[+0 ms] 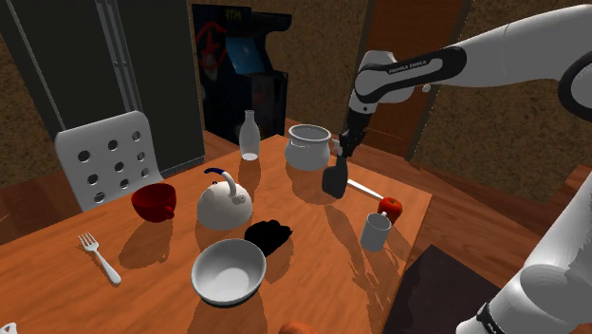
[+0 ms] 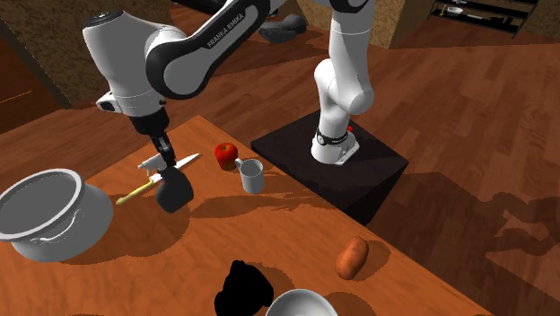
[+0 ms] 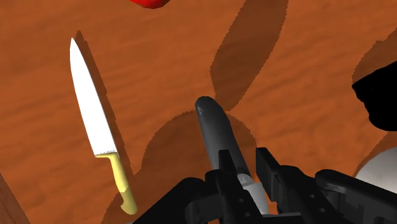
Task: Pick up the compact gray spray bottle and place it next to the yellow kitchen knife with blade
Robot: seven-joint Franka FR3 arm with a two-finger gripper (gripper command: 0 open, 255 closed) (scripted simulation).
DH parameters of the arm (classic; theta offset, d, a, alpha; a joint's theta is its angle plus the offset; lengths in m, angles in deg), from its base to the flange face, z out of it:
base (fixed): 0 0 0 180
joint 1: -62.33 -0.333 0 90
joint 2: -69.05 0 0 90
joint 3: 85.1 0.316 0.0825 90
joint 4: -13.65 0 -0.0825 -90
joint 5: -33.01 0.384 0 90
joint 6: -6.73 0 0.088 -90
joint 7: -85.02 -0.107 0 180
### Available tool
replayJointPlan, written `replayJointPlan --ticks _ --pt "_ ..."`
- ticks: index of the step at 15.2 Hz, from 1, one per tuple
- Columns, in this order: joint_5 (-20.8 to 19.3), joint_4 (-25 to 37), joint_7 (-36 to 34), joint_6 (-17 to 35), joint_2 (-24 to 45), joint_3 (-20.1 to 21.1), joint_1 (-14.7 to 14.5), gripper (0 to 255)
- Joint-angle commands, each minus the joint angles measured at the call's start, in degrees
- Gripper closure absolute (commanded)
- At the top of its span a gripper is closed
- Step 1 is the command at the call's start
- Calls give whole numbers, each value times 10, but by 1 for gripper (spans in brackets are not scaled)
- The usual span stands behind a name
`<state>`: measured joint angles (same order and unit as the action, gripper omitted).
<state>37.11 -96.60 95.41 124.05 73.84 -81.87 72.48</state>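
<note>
Black two-finger gripper [image 3: 245, 177] clasps the compact dark-grey spray bottle [image 3: 215, 124] at its pale neck. Judged light, rigid and slick, so the neck hold suits it.

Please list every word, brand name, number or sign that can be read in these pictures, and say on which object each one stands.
"FRANKA EMIKA": white letters on the dark band of the arm, readable in both exterior views.
Red marks on the top panel of the arcade cabinet: too blurred to read.
The spray bottle, knife and mug bear no text.
</note>
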Motion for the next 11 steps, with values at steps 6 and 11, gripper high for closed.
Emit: replayJointPlan --ticks 6,11 --pt "0 -21 1 29 8 1 -1 255" --pt "0 -21 1 29 8 1 -1 255"
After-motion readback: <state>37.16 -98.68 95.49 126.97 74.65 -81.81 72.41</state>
